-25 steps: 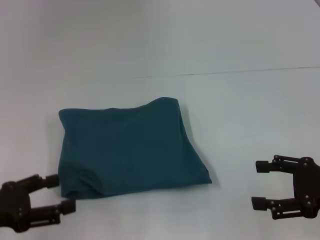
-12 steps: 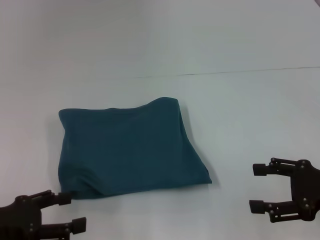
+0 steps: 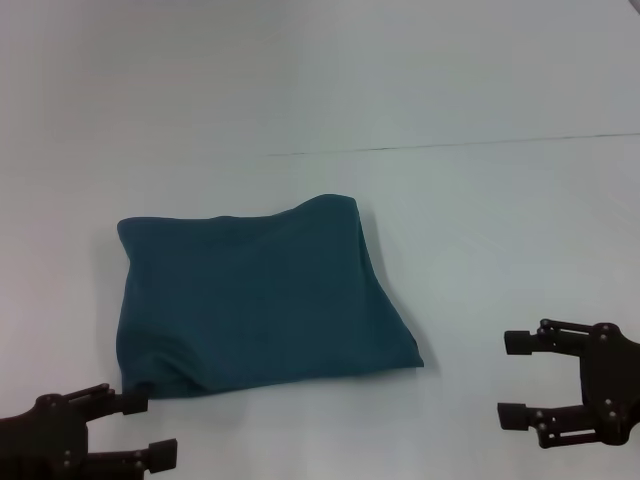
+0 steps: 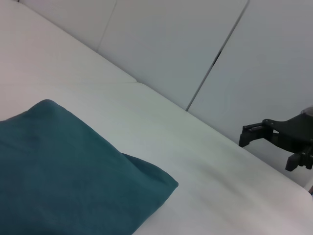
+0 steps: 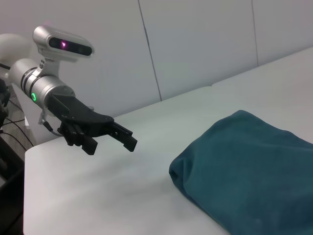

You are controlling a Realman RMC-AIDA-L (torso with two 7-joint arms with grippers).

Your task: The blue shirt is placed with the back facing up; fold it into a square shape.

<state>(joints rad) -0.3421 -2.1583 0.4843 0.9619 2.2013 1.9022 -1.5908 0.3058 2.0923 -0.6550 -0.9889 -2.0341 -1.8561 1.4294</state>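
The blue shirt (image 3: 250, 300) sits folded into a roughly square bundle on the white counter (image 3: 480, 200), a bit left of centre. The left gripper (image 3: 150, 430) hangs just off its near-left corner, jaws open, not touching. The right gripper (image 3: 514, 378) is well off to the right, jaws open too.

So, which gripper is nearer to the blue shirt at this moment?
Left. The left gripper hangs open just off the blue shirt's near left corner. The right gripper hangs open farther away, across bare table to the shirt's right.
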